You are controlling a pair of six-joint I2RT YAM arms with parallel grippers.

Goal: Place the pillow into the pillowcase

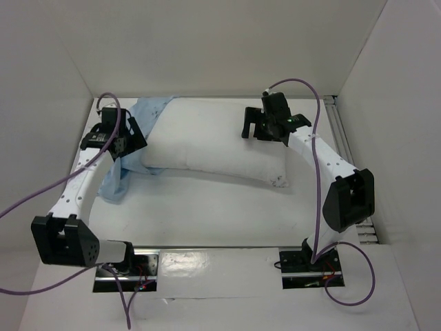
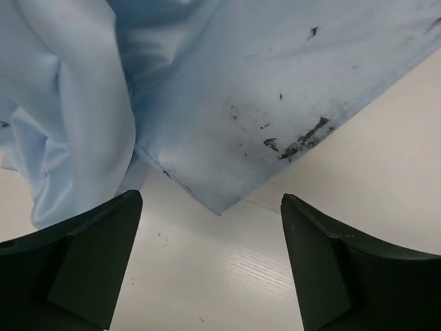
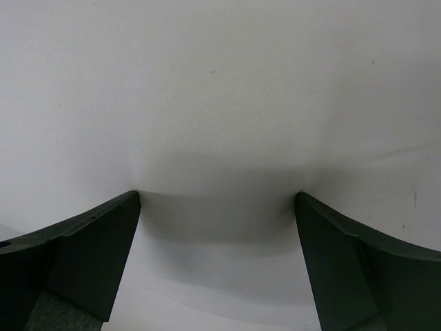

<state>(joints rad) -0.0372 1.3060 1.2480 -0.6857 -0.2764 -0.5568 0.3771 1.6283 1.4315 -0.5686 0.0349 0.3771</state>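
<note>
The pillow (image 1: 213, 141), plump, white and softly wrinkled, lies across the far middle of the white bench (image 1: 207, 214). The pillowcase (image 1: 118, 181), thin limp light blue cloth with dark smudges near one corner, is crumpled against its left end. Plain white walls enclose the bench. The left claw (image 2: 210, 198) hangs released over that corner. The right claw (image 3: 217, 196), also spread, dents the pillow.

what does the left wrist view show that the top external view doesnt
Only the left wrist view: dark smudges near the pillowcase corner, which lies just ahead of the open left claw. Only the top external view: the white pillow and the right claw over its right end. Shared: pillowcase, left claw, table.
</note>
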